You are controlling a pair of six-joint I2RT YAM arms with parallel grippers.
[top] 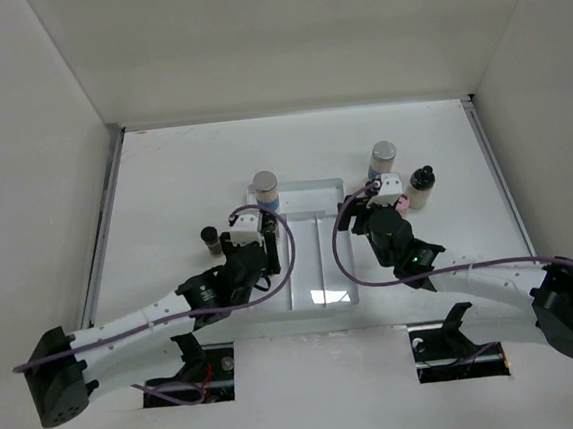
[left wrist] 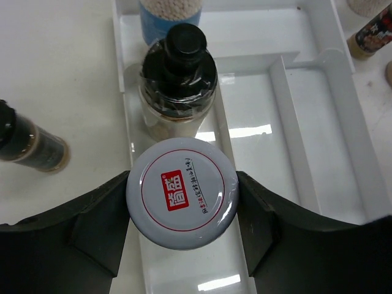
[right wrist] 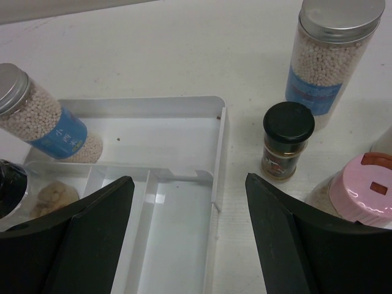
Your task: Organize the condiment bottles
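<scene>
My left gripper [left wrist: 182, 202] is shut on a jar with a grey metal cap and red logo [left wrist: 182, 193], held over the left compartment of the white tray [left wrist: 288, 104]. Just ahead in that compartment stands a black-capped bottle [left wrist: 179, 73], and behind it a blue-labelled jar [left wrist: 170, 15]. My right gripper [right wrist: 190, 226] is open with nothing between its fingers, above the tray's right rim [right wrist: 220, 141]. To its right on the table stand a blue-labelled jar [right wrist: 334, 55], a small black-capped bottle [right wrist: 286, 144] and a pink-capped jar [right wrist: 367, 190].
A small dark bottle [left wrist: 30, 144] stands on the table left of the tray [top: 324, 301]. White walls enclose the table on three sides. The left arm [top: 155, 316] and right arm [top: 473, 278] reach in from the near edge.
</scene>
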